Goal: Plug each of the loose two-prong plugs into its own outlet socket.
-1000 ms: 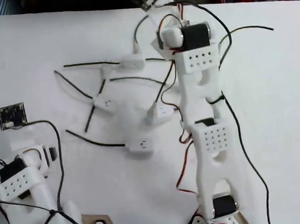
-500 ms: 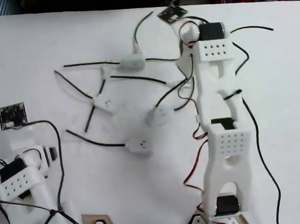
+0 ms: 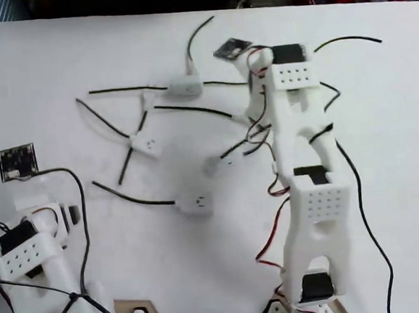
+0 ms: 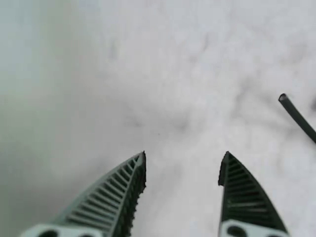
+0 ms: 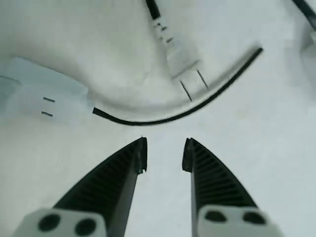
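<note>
A white two-prong plug (image 5: 180, 61) on a black cord lies flat, its prongs (image 5: 193, 83) pointing towards my right gripper (image 5: 164, 148). That gripper is open by a narrow gap, holds nothing, and hovers just short of the plug. A white outlet socket (image 5: 44, 98) with two slots lies beside it, with a curved black cable (image 5: 168, 117) between. In the high view the right arm (image 3: 297, 120) stretches up the table over this socket (image 3: 221, 163). Three more sockets (image 3: 184, 88) (image 3: 144, 143) (image 3: 196, 202) lie further left. My left gripper (image 4: 184, 155) is open over bare table.
Loose black cords (image 3: 117, 91) fan out around the sockets on the white table (image 3: 57, 60). One cable end (image 4: 296, 116) lies near the left gripper. The left arm (image 3: 28, 250) sits at the near left corner. Red and black arm wires (image 3: 267, 246) hang beside the right arm.
The right arm swung to the right, away from the socket cluster, then drew its wrist back and lower. The left arm has kept still.
</note>
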Controlling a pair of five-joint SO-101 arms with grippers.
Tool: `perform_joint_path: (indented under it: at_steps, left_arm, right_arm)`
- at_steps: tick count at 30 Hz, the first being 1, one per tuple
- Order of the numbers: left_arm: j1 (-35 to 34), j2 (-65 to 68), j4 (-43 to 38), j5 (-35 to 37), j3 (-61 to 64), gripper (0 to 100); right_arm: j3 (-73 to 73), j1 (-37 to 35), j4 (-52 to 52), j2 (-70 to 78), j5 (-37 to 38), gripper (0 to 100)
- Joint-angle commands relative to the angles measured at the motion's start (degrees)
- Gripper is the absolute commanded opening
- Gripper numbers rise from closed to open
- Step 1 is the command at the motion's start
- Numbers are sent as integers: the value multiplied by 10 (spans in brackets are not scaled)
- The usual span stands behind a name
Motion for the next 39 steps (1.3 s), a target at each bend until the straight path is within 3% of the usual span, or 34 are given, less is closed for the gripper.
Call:
perform_joint_path:
  at_steps: [1,8,19,25,32,36,39]
  left_arm:
    - [-2,-18,-15,-4,-2,246]
    - [-2,-18,-15,-4,-2,246]
    - [-2,-18,-15,-4,-2,246]
    - [-2,-18,-15,-4,-2,246]
    - [-2,-18,-15,-4,-2,246]
    - [-2,-18,-15,-4,-2,246]
    - [-2,-18,-15,-4,-2,246]
  right_arm:
    - [18,-37,-61,-30,23,120]
    - [18,-46,-112,29,23,211]
    - [18,-44,-195,106,25,193]
    - [9,-46,-192,124,26,10]
    - [-124,-47,-80,107,20,18]
    - [-224,-54,29,87,-23,18]
    - [-248,-49,43,58,-54,17]
